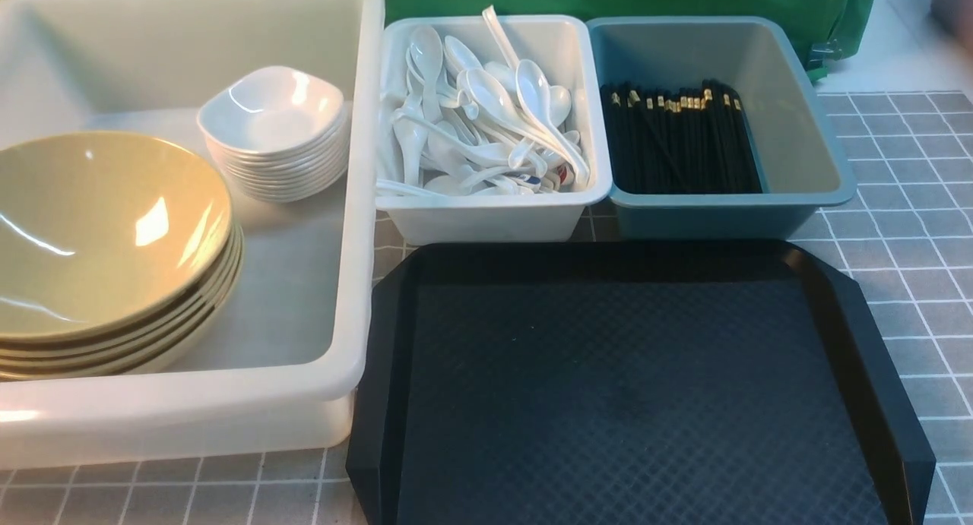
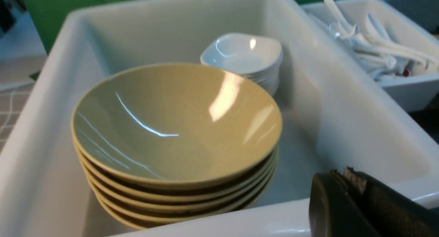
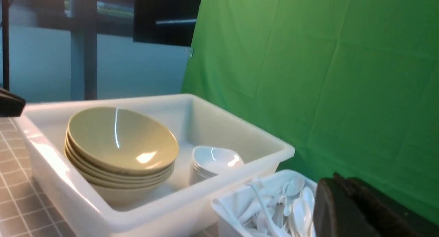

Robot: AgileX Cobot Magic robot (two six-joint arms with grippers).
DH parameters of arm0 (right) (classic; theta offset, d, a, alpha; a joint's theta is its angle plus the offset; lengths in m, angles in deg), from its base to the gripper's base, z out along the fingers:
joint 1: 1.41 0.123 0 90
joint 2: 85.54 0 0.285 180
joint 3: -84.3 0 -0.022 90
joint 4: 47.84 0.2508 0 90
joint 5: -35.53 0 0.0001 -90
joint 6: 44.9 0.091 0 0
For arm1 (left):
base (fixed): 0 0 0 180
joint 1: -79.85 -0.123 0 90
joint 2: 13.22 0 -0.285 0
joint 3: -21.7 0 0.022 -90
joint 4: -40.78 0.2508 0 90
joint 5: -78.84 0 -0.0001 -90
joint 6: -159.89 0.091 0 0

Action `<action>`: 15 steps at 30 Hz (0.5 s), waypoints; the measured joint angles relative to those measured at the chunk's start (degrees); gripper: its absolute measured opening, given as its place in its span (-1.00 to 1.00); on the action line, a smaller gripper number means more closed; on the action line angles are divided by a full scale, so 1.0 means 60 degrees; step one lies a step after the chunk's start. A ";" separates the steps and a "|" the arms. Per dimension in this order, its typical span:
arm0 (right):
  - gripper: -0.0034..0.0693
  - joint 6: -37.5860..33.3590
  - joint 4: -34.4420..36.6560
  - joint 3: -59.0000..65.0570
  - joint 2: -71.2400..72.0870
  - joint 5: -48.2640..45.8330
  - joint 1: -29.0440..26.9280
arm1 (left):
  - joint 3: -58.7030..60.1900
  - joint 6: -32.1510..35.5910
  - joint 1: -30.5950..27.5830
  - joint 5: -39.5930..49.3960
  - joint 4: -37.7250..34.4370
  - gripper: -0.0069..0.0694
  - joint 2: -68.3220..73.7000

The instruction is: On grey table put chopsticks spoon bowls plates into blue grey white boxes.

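Now your left pincer (image 2: pixel 343 173) is pressed together, olive bowls (image 2: pixel 175 127) just beyond it; your right pincer (image 3: pixel 343 182), likewise closed, hangs beside the soup spoons (image 3: pixel 295 202).

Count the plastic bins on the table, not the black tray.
3. The large milky-white tub sits left, holding bowls and plates; the small white box of spoons is in the middle; the blue-grey box of chopsticks is right. None seems hidden.

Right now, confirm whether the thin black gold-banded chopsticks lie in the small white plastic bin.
No, the chopsticks lie in the blue-grey plastic bin; the white bin beside it holds white spoons.
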 joint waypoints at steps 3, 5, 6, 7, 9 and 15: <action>-0.78 0.0000 0.0000 0.0011 0.0000 -0.0006 0.0000 | 0.0171 0.0007 0.0000 -0.0034 0.0000 -0.84 -0.0436; -0.78 0.0000 0.0000 0.0013 0.0000 -0.0006 0.0000 | 0.0263 0.0007 0.0000 -0.0036 0.0000 -0.84 -0.0585; -0.78 0.0000 0.0000 0.0021 0.0000 -0.0006 0.0000 | 0.0326 0.0007 0.0000 -0.0028 -0.0008 -0.84 -0.0621; -0.78 0.0000 0.0000 0.0021 0.0000 -0.0006 0.0000 | 0.0399 0.0007 0.0000 -0.0028 -0.0008 -0.84 -0.0642; -0.77 0.0000 0.0000 0.0021 0.0000 -0.0006 0.0000 | 0.0444 0.0007 0.0000 0.0045 -0.0008 -0.84 -0.0642; -0.75 0.0000 0.0000 0.0021 0.0000 -0.0006 0.0000 | 0.0473 0.0007 0.0000 0.0139 -0.0008 -0.84 -0.0649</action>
